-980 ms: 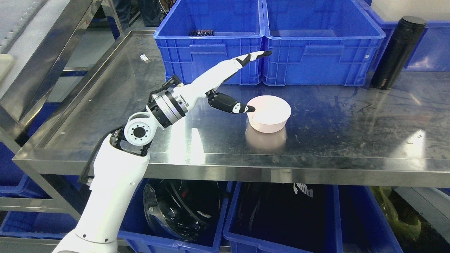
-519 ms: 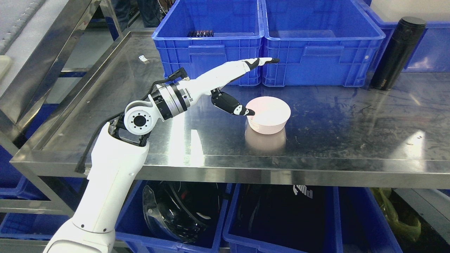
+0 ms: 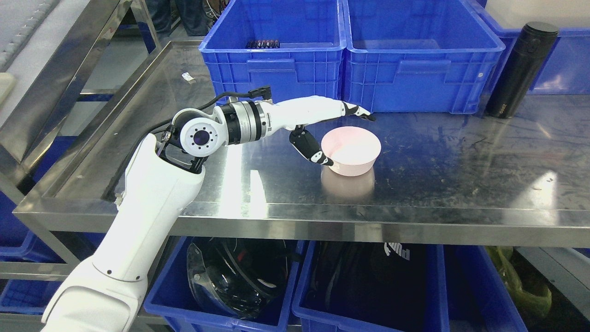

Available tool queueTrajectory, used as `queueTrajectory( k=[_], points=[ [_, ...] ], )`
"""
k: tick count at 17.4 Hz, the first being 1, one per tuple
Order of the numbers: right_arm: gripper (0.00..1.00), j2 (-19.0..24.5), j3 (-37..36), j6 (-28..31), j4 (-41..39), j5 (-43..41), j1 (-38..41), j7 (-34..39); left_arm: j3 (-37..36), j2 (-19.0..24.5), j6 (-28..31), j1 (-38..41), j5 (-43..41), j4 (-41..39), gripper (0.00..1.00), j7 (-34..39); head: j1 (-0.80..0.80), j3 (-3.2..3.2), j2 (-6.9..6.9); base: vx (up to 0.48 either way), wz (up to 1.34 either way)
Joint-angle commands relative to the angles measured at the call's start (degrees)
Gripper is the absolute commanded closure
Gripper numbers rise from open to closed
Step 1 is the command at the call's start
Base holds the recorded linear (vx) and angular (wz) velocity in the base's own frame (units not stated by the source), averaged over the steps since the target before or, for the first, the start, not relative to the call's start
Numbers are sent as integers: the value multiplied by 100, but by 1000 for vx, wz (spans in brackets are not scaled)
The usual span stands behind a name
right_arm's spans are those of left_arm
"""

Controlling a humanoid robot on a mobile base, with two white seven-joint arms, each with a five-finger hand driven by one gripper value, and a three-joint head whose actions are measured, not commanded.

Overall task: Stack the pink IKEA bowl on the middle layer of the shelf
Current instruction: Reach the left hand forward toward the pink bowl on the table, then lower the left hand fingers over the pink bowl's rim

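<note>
A pink bowl [image 3: 352,150] stands upright on the steel shelf surface [image 3: 461,175], near the middle. My left hand [image 3: 343,136] reaches in from the left and spans the bowl's left side. Its fingers [image 3: 355,110] stretch along the bowl's far rim, and the thumb [image 3: 311,150] points down at the bowl's near-left wall. The hand is spread open and holds nothing. My right arm is out of view.
Two blue crates [image 3: 276,55] [image 3: 419,55] stand at the back of the shelf. A black flask [image 3: 521,69] stands at the back right. Below the shelf are blue bins holding a black helmet [image 3: 235,276] and dark cloth [image 3: 368,286].
My left hand has dropped and swung right, from pointing up toward the crates to lying level around the bowl's left side. The bowl has stayed in place.
</note>
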Motion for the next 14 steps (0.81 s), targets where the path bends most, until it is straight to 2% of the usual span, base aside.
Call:
queueTrajectory(
  k=[1, 3, 4, 6, 9, 14],
  points=[
    [0, -100, 0, -2, -100, 0, 17, 5, -450, 112, 84, -387, -52, 140, 13, -241, 0, 0, 0, 0, 0],
    [0, -100, 0, -2, -100, 0, 17, 5, -247, 137, 425, -545, 595, 114, 13, -320, 0, 0, 0, 0, 0],
    [0, -100, 0, -2, -100, 0, 26, 5, -247, 286, 636, -694, 1104, 27, 12, -329, 0, 0, 0, 0, 0],
    [0, -100, 0, -2, -100, 0, 17, 5, -360, 873, 813, -1010, 1767, -79, 10, -398, 0, 0, 0, 0, 0],
    [0, -100, 0, -2, -100, 0, 17, 5, -677, 1367, 805, -1222, 1803, -115, 6, -583, 0, 0, 0, 0, 0],
    [0, -100, 0, -2, -100, 0, 17, 5, -1345, 1377, 761, -1161, 1795, -124, 6, -662, 0, 0, 0, 0, 0]
  ],
)
